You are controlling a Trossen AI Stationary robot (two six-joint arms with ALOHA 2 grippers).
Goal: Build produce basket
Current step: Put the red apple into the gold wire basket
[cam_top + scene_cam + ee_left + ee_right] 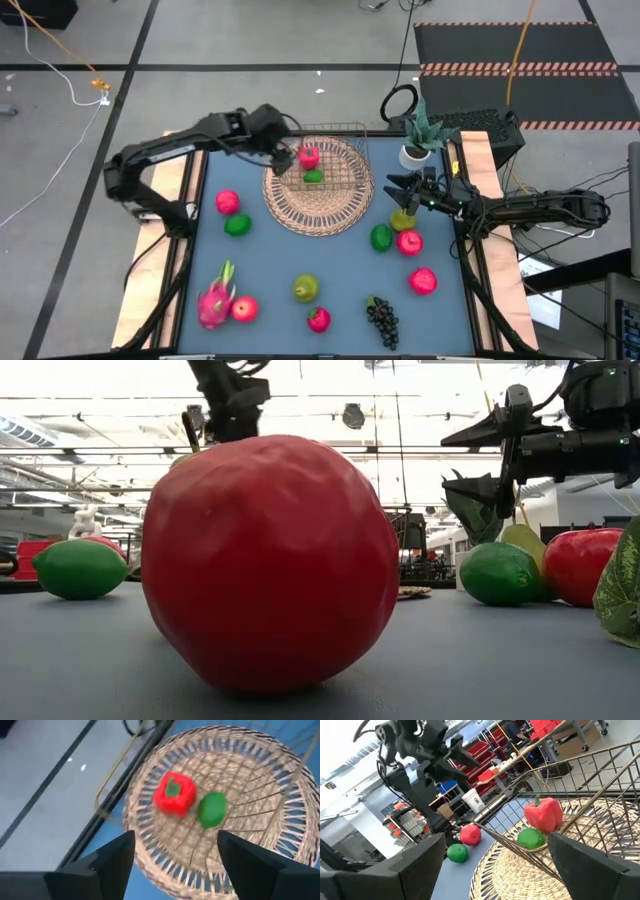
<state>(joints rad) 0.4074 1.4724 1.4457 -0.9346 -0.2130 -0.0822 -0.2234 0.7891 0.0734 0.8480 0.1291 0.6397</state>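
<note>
Left claw [290, 152] open, empty above basket [350, 135] by far bench edge; right claw [398, 186] open, nearer the pear [403, 218] right below it.

A flat round wicker mat [335, 215] lies on the blue table [270, 270], directly under the left gripper [290, 155] and reaching out towards the right gripper [392, 185]. A spiky green plant in a white pot [415, 150] stands just behind the right gripper, close to the table's far edge. Well beyond that gripper, a black floor mat with striped edging [500, 40] covers the ground. Far ahead of the right gripper, red storage bins [547, 726] fill shelves in the room.
</note>
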